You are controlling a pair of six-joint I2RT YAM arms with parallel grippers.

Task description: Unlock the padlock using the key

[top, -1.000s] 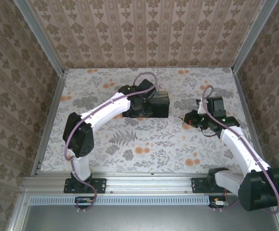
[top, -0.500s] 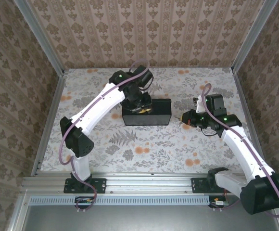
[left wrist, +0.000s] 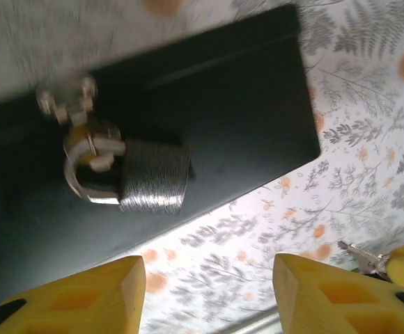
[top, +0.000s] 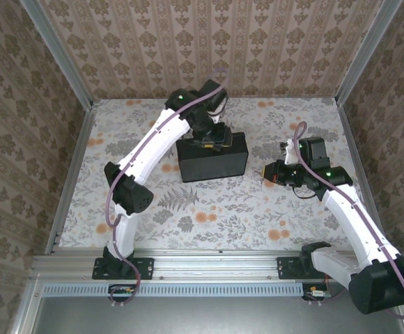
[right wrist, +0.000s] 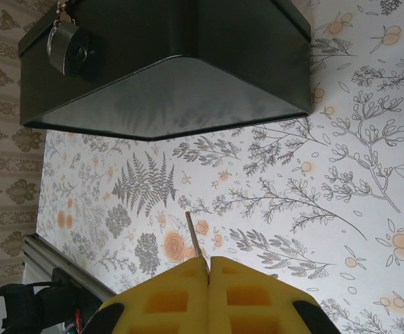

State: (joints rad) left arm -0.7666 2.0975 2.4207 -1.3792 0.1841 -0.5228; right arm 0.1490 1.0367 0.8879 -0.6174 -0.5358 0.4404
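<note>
The padlock (left wrist: 143,182), a small brushed-metal body with a silver shackle, hangs from the hasp (left wrist: 66,103) on the side of the black box (top: 212,161). My left gripper (left wrist: 209,268) hovers just over it, open, with nothing between its yellow fingers (left wrist: 104,292). In the top view this gripper (top: 212,139) sits over the box's back edge. To the right of the box, my right gripper (top: 270,174) is shut on the key (right wrist: 193,235), a thin grey sliver pointing toward the box. The padlock (right wrist: 68,46) shows at the box's far left corner in the right wrist view.
The box stands mid-table on a floral cloth (top: 209,209). Patterned walls enclose the back and both sides. A metal rail (top: 209,259) runs along the near edge. Between the key tip and the box lies open cloth.
My left arm has stretched farther back over the box and its jaws have spread apart. The box has turned slightly. The right arm holds nearly still with the key.
</note>
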